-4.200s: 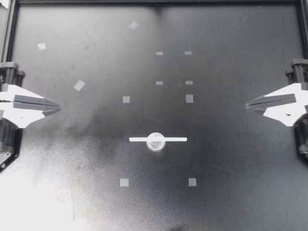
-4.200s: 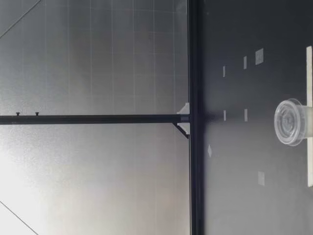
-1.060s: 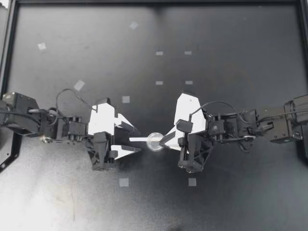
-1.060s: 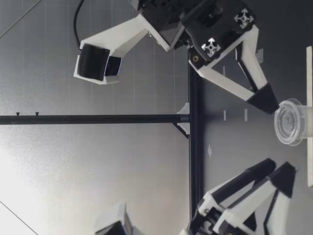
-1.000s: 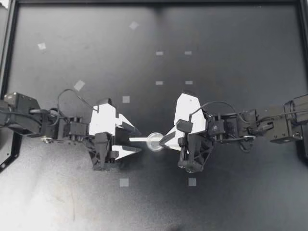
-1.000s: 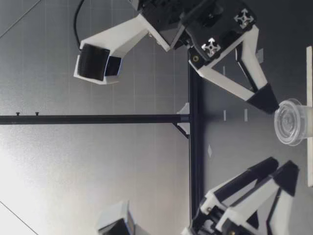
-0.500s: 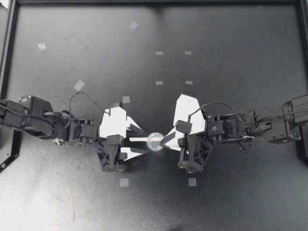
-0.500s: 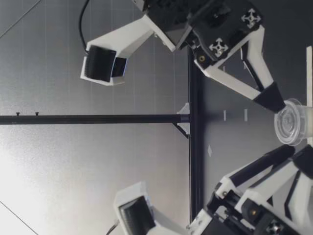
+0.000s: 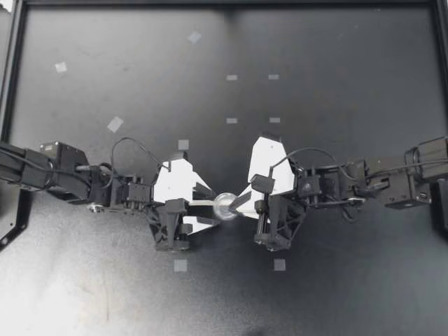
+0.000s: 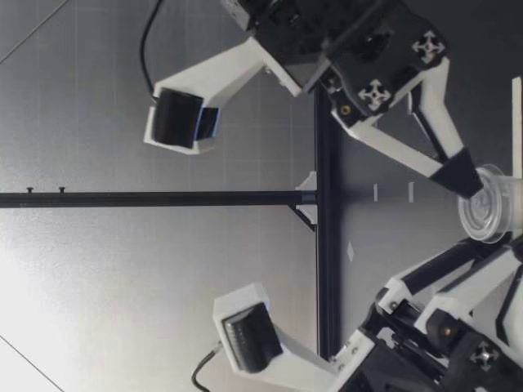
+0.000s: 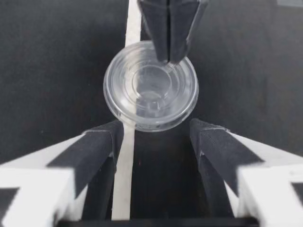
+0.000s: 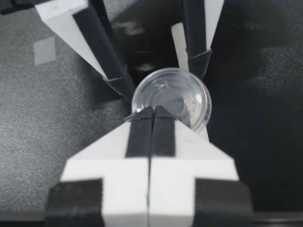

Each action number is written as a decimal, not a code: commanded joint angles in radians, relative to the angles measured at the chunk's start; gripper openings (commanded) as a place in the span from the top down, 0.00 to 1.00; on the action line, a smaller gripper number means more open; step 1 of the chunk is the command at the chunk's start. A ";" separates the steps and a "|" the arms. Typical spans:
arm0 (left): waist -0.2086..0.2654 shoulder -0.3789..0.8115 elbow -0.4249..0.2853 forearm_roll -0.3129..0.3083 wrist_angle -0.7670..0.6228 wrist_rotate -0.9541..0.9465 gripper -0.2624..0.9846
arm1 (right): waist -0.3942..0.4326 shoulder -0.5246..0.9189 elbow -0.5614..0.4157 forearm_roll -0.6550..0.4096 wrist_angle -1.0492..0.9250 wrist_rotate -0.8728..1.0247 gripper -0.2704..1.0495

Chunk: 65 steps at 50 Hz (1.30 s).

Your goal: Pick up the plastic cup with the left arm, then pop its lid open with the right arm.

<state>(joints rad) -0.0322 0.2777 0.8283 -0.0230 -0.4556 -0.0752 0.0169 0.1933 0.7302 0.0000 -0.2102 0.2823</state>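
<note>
Mid-frame from above, my left claw (image 9: 208, 206) is gaping empty beside the cup (image 9: 225, 206); the wrist views are revealing my right claw (image 9: 236, 203) squeezed shut, empty, at its rim.

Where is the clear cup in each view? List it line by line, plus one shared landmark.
Top view: cup between left gripper and right gripper.
Low view: cup on the table, between both grippers' tips.
Left wrist view: cup just ahead of the open fingers.
Right wrist view: cup just ahead of the shut fingertips.
Landmark: the white strip under the cup.
</note>
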 commanded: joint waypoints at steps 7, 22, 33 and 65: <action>0.008 0.003 -0.029 0.000 -0.025 0.005 0.32 | -0.008 -0.021 -0.011 0.000 0.011 0.002 0.87; 0.008 0.011 -0.043 0.000 -0.026 0.008 0.32 | -0.008 -0.035 0.009 0.000 0.021 0.012 0.87; 0.008 0.008 -0.052 0.000 -0.021 0.009 0.32 | -0.011 -0.020 0.005 0.002 0.020 0.012 0.87; 0.008 0.011 -0.058 0.000 0.020 0.014 0.34 | -0.031 -0.011 0.006 0.002 0.037 0.014 0.87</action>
<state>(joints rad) -0.0261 0.3037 0.7869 -0.0215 -0.4326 -0.0598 -0.0061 0.2010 0.7486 0.0000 -0.1687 0.2945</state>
